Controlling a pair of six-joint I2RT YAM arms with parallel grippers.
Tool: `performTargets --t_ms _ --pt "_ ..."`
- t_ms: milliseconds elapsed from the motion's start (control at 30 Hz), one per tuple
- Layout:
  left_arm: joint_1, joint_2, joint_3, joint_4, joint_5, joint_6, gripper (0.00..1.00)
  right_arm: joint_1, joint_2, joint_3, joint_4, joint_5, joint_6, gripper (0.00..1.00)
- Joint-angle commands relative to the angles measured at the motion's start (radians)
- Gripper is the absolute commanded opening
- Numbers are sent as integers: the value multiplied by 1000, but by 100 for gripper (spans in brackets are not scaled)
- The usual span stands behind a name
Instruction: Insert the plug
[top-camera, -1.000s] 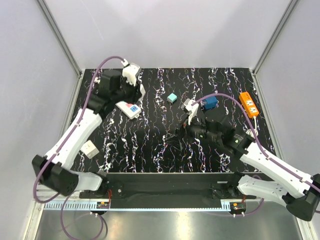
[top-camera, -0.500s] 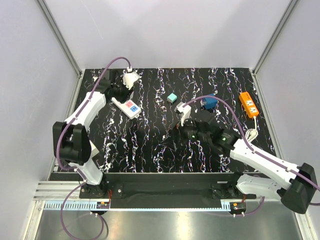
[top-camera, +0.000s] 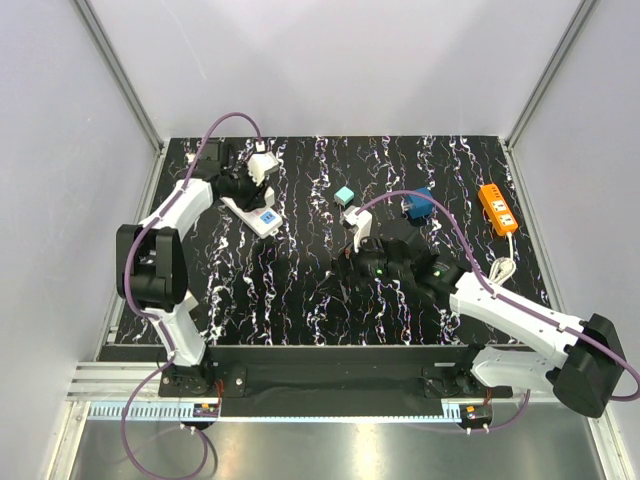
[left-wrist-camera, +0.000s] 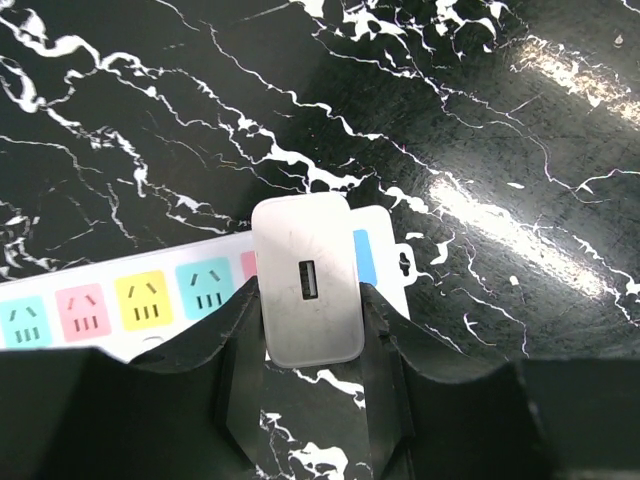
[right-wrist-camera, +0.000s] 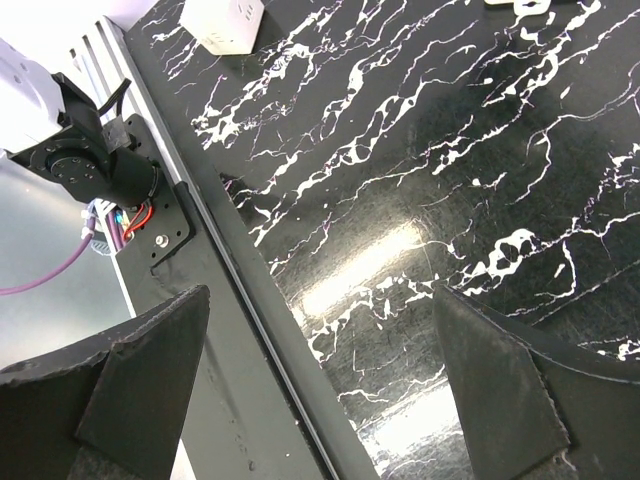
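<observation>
- Top view: a black table (top-camera: 300, 300) veined in white fills the floor of a booth with plain grey walls (top-camera: 330, 60) and metal posts (top-camera: 120, 75) at the corners.
- Top view, counted: two arms, two strips, one teal cube (top-camera: 345, 195), one blue block (top-camera: 420, 205) and one white cable (top-camera: 505, 268).
- Top view: the left arm (top-camera: 180, 210) reaches to 10 o'clock and ends over the white strip (top-camera: 258, 216). The plug itself cannot be made out here.
- Top view: the right arm (top-camera: 500, 305) comes in from 4 o'clock and ends near the centre. The orange strip (top-camera: 498, 208) lies at 2 o'clock, well apart from it.
- Left wrist view: the left gripper (left-wrist-camera: 308, 305) pinches the plug (left-wrist-camera: 305, 285) between both fingers, one on each side.
- Left wrist view: the plug is one white rounded slab, a little scuffed, with a single USB port in the middle of its face.
- Left wrist view: the plug sits over the strip's 3 o'clock end. Whether it touches the strip I cannot tell.
- Left wrist view: four whole coloured socket patches run towards 9 o'clock: teal, yellow, pink, teal. Slivers of pink and blue show beside the plug.
- Right wrist view: the right gripper (right-wrist-camera: 320, 300) hangs with its fingers spread wide, nothing between them, above bare table beside the front rail (right-wrist-camera: 250, 330).
- Right wrist view: one white cube (right-wrist-camera: 222, 20) sits at 11 o'clock.
</observation>
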Motion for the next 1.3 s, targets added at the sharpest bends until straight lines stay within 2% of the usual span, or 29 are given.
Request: performTargets --t_ms 0,367,733,1033,1267 --pt "18 17 25 69 58 25 0 6 1 38 44 -24 -17 100" --pt "62 34 -38 215 107 -59 0 6 -14 32 44 -21 -23 100" --pt "67 40 -126 325 93 -104 0 6 -19 23 44 -21 -23 100" --pt "81 42 -160 365 101 -125 0 6 -24 21 40 -22 -23 100" --pt "84 27 -133 327 81 -137 0 6 -24 15 38 -21 -26 100"
